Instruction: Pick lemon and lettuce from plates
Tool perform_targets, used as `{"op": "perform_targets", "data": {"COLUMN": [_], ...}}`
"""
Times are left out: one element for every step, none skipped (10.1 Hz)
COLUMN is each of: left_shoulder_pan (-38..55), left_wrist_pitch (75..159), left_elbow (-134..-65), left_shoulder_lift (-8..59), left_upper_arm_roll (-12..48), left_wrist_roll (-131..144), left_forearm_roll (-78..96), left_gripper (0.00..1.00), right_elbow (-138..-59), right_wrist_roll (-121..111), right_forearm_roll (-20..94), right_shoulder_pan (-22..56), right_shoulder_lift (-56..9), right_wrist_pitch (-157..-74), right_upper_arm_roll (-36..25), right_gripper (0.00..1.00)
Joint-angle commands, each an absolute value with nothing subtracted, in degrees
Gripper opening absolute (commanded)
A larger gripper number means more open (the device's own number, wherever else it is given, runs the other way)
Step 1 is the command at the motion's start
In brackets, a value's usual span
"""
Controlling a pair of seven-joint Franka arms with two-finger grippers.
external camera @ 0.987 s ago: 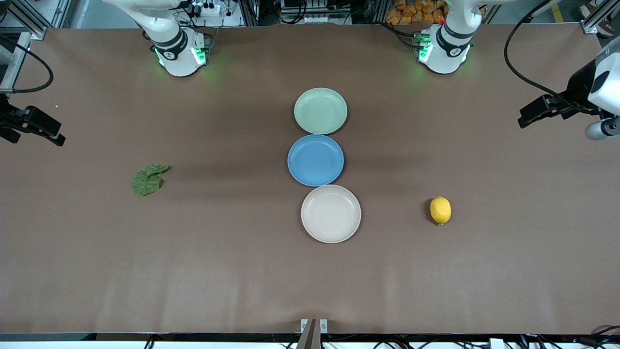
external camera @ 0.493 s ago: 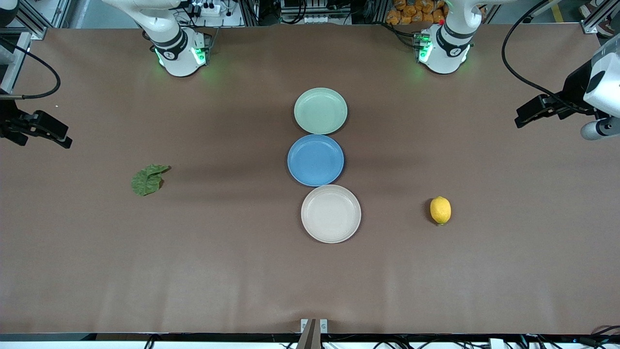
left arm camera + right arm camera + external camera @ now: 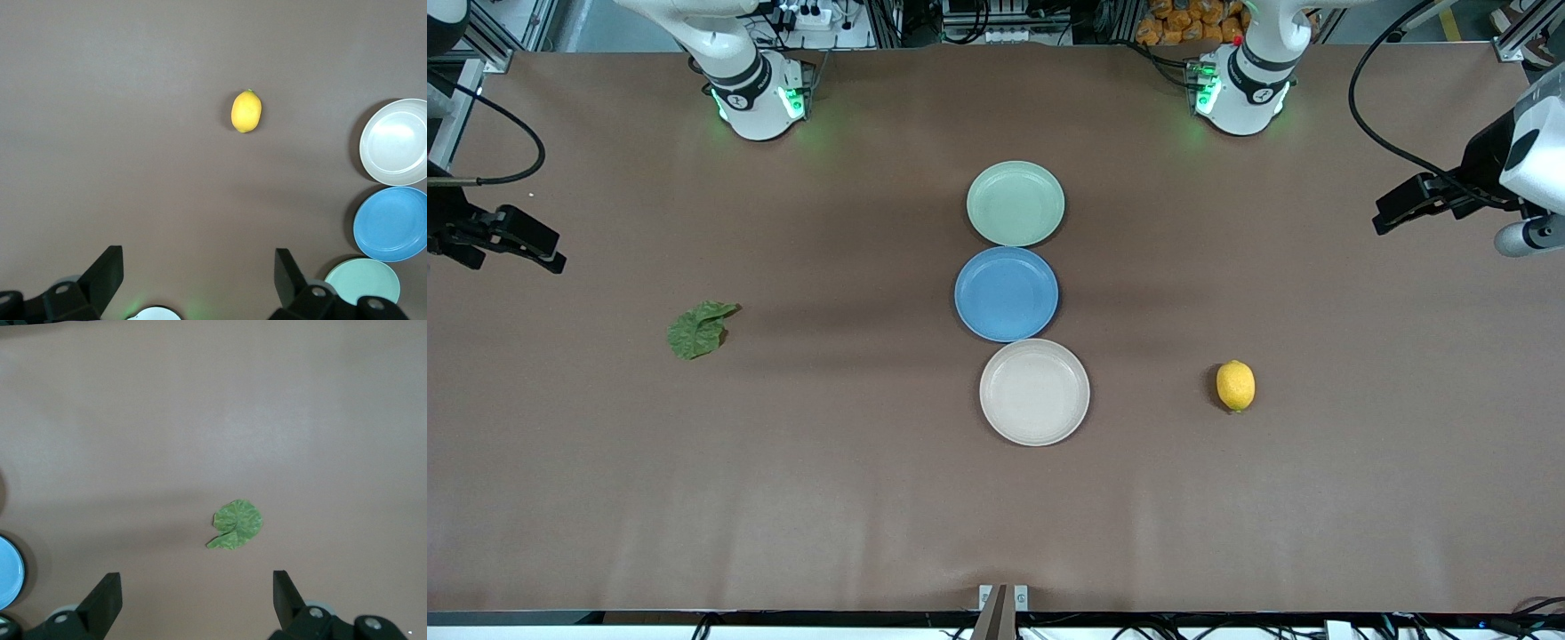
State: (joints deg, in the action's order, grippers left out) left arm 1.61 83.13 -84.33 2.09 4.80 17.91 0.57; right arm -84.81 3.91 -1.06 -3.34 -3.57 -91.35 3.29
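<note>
A robotics lab: aluminium framing (image 3: 480,36) and cables (image 3: 1387,133) edge the table (image 3: 871,498).

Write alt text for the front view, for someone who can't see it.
Three empty plates sit in a row mid-table: mint green plate, blue plate, beige plate nearest the camera. The lettuce lies on the table toward the right arm's end, the lemon toward the left arm's. Both grippers, right gripper and left gripper, hang open over the table's ends.

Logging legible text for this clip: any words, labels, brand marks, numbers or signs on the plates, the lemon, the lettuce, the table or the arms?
None can be read.
Mint green plate, blue plate, beige plate: plain, no print.
Lemon, lettuce: no sticker or tag.
Table: bare brown cover.
Arm bases: small dark round marks, too small to read.
</note>
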Motion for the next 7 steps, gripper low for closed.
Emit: {"op": "perform_targets", "data": {"left_shoulder_pan": [1.6,1.5,1.0,0.8,0.8,0.8,0.8], "left_wrist_pitch": [82.8,82.7,82.7,82.7,82.7,82.7,82.7], "left_elbow": [-83.7,-83.7,-83.8,-83.8,-83.7,-83.7,-83.7], "left_shoulder_lift": [1.8,1.8,1.7,1.5,1.4,1.4,1.3], "left_upper_arm_roll": [5.0,4.9,4.9,4.7,4.6,4.6,4.5], "left_wrist_roll": [17.2,17.2,17.1,16.9,15.2,13.6,12.9], "left_forearm_roll": [1.4,1.3,1.1,1.0,0.9,0.9,0.9], "left_gripper": [1.00,1.00,1.00,1.00,1.00,1.00,1.00], "right_elbow": [-84.6,-84.6,-84.6,-84.6,-84.6,-84.6,-84.5], "right_wrist_roll": [4.5,4.5,4.5,4.5,4.5,4.5,4.5], "right_forearm_roll": [-2.0,-2.1,-2.1,-2.1,-2.1,-2.1,-2.1], "right_shoulder_pan": [-2.7,-2.7,-2.7,-2.7,-2.7,-2.7,-2.7], "right_shoulder_lift": [-3.6,-3.6,-3.6,-3.6,-3.6,-3.7,-3.7], "right_wrist_pitch": [-91.0,-91.0,-91.0,-91.0,-91.0,-91.1,-91.1], "right_upper_arm_roll": [3.1,3.1,3.1,3.1,3.0,3.1,3.1], "right_gripper": [1.00,1.00,1.00,1.00,1.00,1.00,1.00]}}
